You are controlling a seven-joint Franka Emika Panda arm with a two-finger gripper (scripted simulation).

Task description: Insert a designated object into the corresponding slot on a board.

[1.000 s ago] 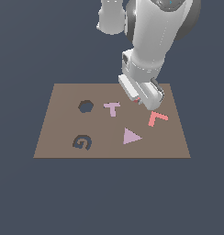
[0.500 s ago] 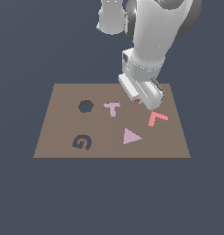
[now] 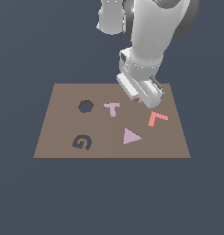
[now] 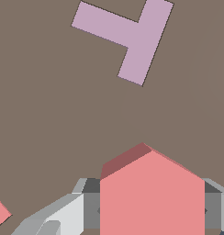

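The flat brown rectangular board (image 3: 58, 133) lies on the dark ground, and over its far side, toward the exterior view's right, the white Panda arm (image 3: 148, 41) reaches down. Set into the board are a pale pink T-shaped piece (image 3: 112, 108), a pink triangle (image 3: 130, 136) and a coral-red L-shaped piece (image 3: 156, 118), with a dark G-shaped cut-out (image 3: 82, 142) near the front. The dark hexagon-shaped slot (image 3: 85, 106) sits well apart from the arm, on the far side of the T as seen from it. The gripper (image 3: 137, 97) hangs just above the board beside the L, and the wrist view shows the small coral-red hexagonal block (image 4: 152, 195) filling the space between the grey fingers (image 4: 63, 213), which sit against its opposite flanks, so the hand is closed down to the block's width and holds it, apparently clear of the surface. Only a sliver of red shows under the gripper in the exterior view. The block looks like a rigid, light solid with flat, smooth faces; it should not deform or break, but it could twist in the grip if pinched off-centre. Holding two parallel flats, as seems to be the case here, is the sound choice, since it fixes the block's rotation, which must match the slot's hexagon.
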